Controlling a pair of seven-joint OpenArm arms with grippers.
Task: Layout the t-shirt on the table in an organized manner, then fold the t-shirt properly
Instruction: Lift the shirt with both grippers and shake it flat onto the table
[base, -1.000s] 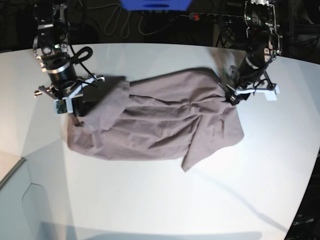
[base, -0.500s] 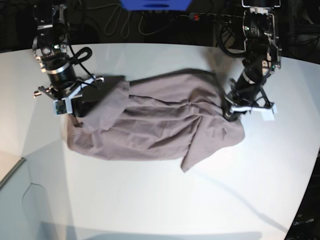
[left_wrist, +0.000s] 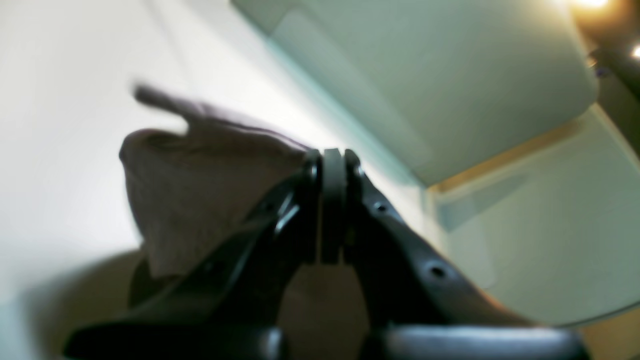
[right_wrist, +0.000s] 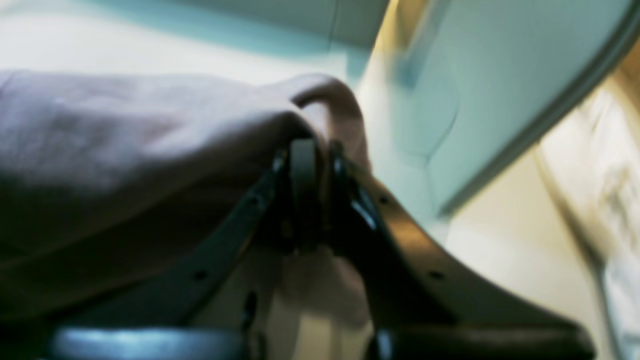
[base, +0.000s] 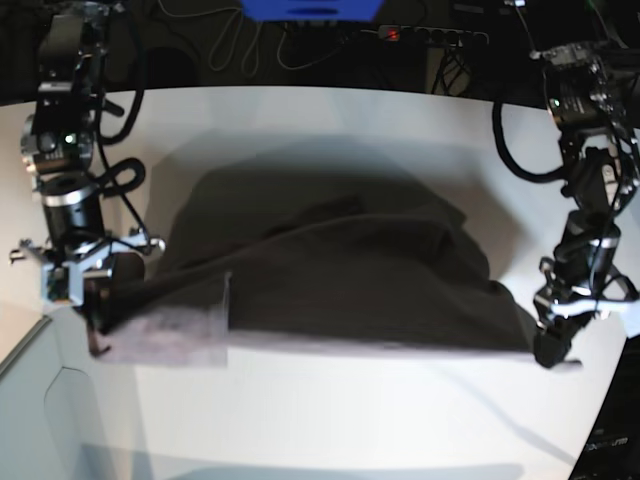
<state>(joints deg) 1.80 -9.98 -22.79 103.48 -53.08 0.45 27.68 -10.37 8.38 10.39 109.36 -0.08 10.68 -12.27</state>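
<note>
Cloth fills part of the left wrist view: the left gripper (left_wrist: 331, 165) has its black jaws pressed together on a fold of the mauve-grey t-shirt (left_wrist: 200, 190), with the white table (left_wrist: 60, 125) blurred behind. In the right wrist view the right gripper (right_wrist: 312, 150) is likewise clamped on a bunched edge of the t-shirt (right_wrist: 125, 135). From the base view, the t-shirt (base: 340, 280) is stretched between the right gripper (base: 95, 340) and the left gripper (base: 550, 352), its middle held up above the table (base: 330, 420).
</note>
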